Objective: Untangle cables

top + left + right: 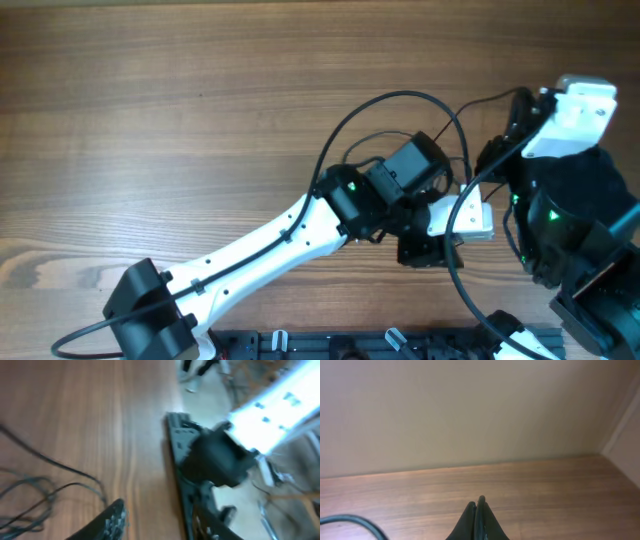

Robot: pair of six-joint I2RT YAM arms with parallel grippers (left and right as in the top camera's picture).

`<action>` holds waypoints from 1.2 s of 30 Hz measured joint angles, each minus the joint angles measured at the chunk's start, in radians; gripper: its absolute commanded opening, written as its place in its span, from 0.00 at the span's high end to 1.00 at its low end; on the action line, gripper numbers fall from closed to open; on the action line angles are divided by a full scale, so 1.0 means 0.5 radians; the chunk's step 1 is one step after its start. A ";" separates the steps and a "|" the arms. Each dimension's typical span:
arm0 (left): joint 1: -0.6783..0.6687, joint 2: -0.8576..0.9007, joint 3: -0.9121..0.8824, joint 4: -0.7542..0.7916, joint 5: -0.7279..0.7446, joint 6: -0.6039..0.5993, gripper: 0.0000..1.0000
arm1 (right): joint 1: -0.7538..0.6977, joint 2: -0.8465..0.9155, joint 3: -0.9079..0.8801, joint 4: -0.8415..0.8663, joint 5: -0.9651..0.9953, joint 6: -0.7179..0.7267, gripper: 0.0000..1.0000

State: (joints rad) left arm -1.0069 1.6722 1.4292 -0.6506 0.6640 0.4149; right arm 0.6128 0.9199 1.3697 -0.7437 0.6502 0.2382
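Thin dark cables (pixel 30 495) lie in loose loops on the wooden table at the left of the left wrist view. In the overhead view a bit of them (pixel 372 138) shows beside the left wrist; the rest is hidden under the arms. My left gripper (pixel 160 525) is open and empty above the table, to the right of the loops; overhead it (pixel 425 245) sits at centre right. My right gripper (pixel 479 502) is shut, with a thin dark strip, seemingly a cable, pinched between its tips. It (pixel 522 108) is raised at the far right.
A thick black arm cable (pixel 400 97) arcs over the left wrist; one also shows in the right wrist view (pixel 350 521). A black rail (pixel 330 345) runs along the table's front edge, also in the left wrist view (pixel 180 460). A pale wall (pixel 470 410) stands behind the table.
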 measured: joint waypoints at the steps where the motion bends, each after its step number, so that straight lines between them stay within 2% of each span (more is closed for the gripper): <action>1: -0.001 0.000 0.000 0.037 -0.079 -0.036 0.60 | -0.001 -0.002 0.000 0.000 -0.008 0.005 0.96; 9: 0.032 0.000 0.000 0.285 -0.534 -0.405 0.62 | -0.001 -0.008 0.000 -0.003 -0.044 0.015 0.96; 12: 0.045 0.002 0.000 0.389 -0.666 -0.558 0.59 | -0.001 -0.008 0.000 -0.008 -0.045 0.015 0.96; 17: 0.051 0.023 0.000 0.565 -0.779 -0.785 0.36 | -0.001 -0.008 0.000 -0.010 -0.045 0.016 0.96; 21: 0.051 0.085 -0.001 0.770 -0.768 -0.957 0.18 | -0.001 -0.008 0.000 -0.024 -0.045 0.016 0.96; 24: 0.051 0.150 -0.002 0.895 -0.733 -1.112 0.00 | -0.001 -0.008 0.000 -0.037 -0.046 0.018 0.96; 30: 0.051 0.233 -0.003 1.093 -0.662 -1.299 0.00 | -0.001 -0.008 0.000 -0.056 -0.047 0.022 0.96; 36: 0.051 0.284 -0.003 1.282 -0.491 -1.352 0.00 | -0.001 -0.008 0.000 -0.066 -0.047 0.022 0.96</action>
State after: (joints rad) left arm -0.9813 1.8141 1.4277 -0.0097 0.4187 -0.2611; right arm 0.6125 0.9161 1.3697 -0.7765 0.6270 0.2493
